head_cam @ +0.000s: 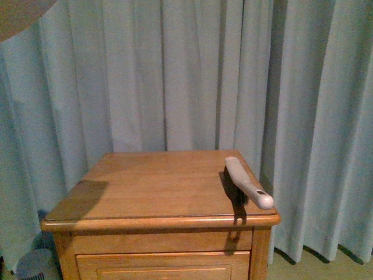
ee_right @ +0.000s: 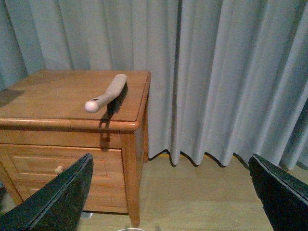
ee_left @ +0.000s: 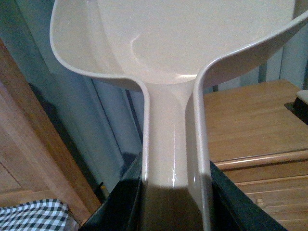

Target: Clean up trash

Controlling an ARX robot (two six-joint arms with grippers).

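No paper wad shows in any view. My left gripper [ee_left: 175, 192] is shut on the handle of the pale pink dustpan [ee_left: 183, 43], whose pan fills the top of the left wrist view. Its edge shows in the front view's top left corner [head_cam: 20, 14]. My right gripper [ee_right: 171, 192] is open and empty, hanging above the floor beside the wooden nightstand [ee_right: 48, 96]. A hand brush [head_cam: 247, 182] with a pale handle and dark bristles lies on the nightstand's right side, handle end over the front edge. It also shows in the right wrist view [ee_right: 107, 92].
Grey curtains [head_cam: 175, 76] hang behind the nightstand [head_cam: 157, 181]. A grey round container [head_cam: 35, 262] stands on the floor at its left. A black-and-white checked cloth [ee_left: 33, 216] and a wooden panel [ee_left: 24, 144] are near the left arm. Bare floor [ee_right: 192, 192] lies to the nightstand's right.
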